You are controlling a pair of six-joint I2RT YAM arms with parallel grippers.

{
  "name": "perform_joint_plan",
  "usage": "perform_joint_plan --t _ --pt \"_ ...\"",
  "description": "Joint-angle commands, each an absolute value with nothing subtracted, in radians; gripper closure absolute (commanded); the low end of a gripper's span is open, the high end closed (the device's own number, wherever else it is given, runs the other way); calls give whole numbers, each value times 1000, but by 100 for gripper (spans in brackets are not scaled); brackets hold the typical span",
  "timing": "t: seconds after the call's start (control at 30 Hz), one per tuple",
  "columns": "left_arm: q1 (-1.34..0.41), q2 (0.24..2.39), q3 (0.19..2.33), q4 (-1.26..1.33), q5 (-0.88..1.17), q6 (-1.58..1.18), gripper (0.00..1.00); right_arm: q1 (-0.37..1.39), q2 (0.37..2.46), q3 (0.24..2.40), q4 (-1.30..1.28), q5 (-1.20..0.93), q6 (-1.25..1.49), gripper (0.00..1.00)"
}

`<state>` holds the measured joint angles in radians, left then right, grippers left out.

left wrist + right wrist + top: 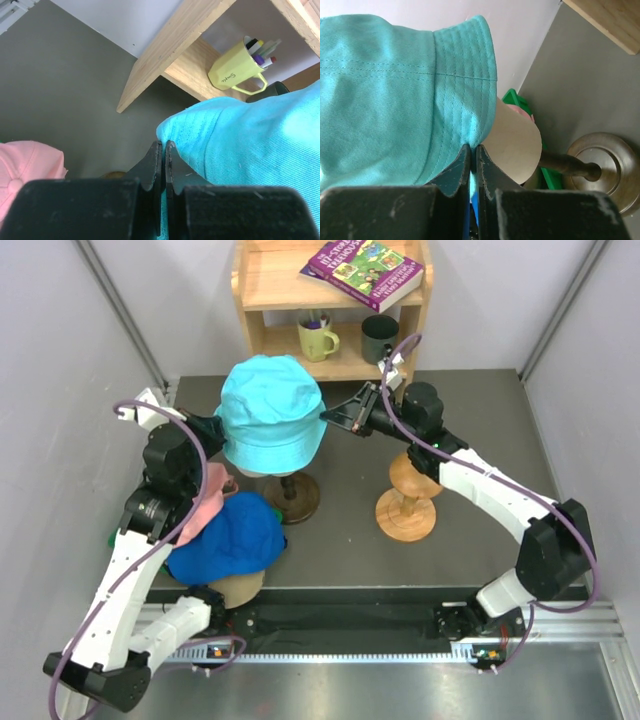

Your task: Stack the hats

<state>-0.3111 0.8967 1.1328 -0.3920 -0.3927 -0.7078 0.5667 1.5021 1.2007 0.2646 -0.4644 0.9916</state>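
Your left gripper (163, 148) clamped shut on cyan bucket hat (268, 410) brim, right gripper (473, 149) same on opposite side, so hat sits between them. Only right wrist cam shows cream mannequin head (515, 145) under brim.

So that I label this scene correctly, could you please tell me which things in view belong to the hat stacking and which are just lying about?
Belong to the job: cyan bucket hat, pink cap, royal blue cap.
Just lying about: mannequin head, wooden stand, shelf, book, yellow-green mug, dark mug.
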Motion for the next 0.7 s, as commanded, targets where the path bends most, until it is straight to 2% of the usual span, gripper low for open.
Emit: perform_joint_plan --t 0.0,0.13,0.47,0.57,0.67 --pt "-302 874 1118 -500 -509 -704 100 606 1552 1221 130 -430 950 100" --pt "-302 888 1092 -433 -456 -657 100 638 1586 1247 129 -431 946 100" --pt "-302 1043 1064 -115 -142 -554 100 649 1557 1244 49 -354 882 100" --pt "-302 1103 1097 -57 -97 -537 100 649 1545 1249 37 -338 876 100" --pt "-302 1135 1129 -52 -135 -491 100 647 1551 1259 35 -334 870 100"
